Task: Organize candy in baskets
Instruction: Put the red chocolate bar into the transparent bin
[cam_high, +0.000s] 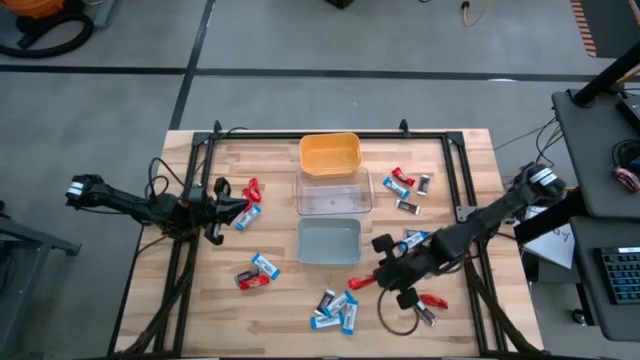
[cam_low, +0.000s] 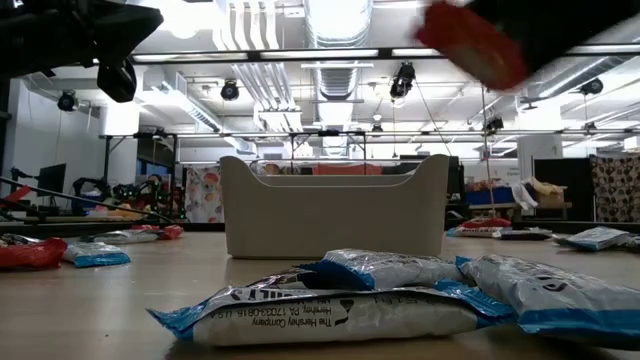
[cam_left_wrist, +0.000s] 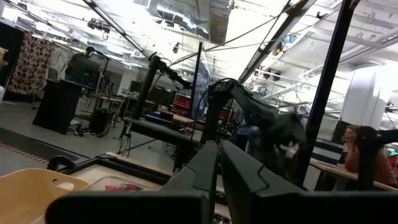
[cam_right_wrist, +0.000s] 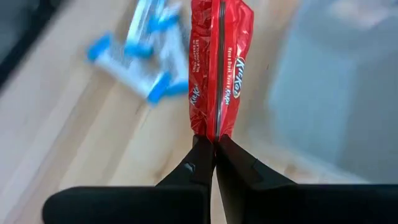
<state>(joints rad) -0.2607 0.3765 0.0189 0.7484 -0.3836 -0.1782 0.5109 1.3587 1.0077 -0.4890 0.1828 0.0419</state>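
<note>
Right gripper (cam_right_wrist: 214, 144) is pinching a red candy bar (cam_right_wrist: 219, 62) beside the grey bin (cam_high: 329, 241); left gripper (cam_high: 243, 204) is sitting shut.

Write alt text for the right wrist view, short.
The right tool, shut, pinches the end of a red candy that sticks out straight ahead of it above the wooden table. Blue-and-white candies lie on the table beyond, and the grey-blue basket fills the other side.

Dark jointed arms, black cables
</note>
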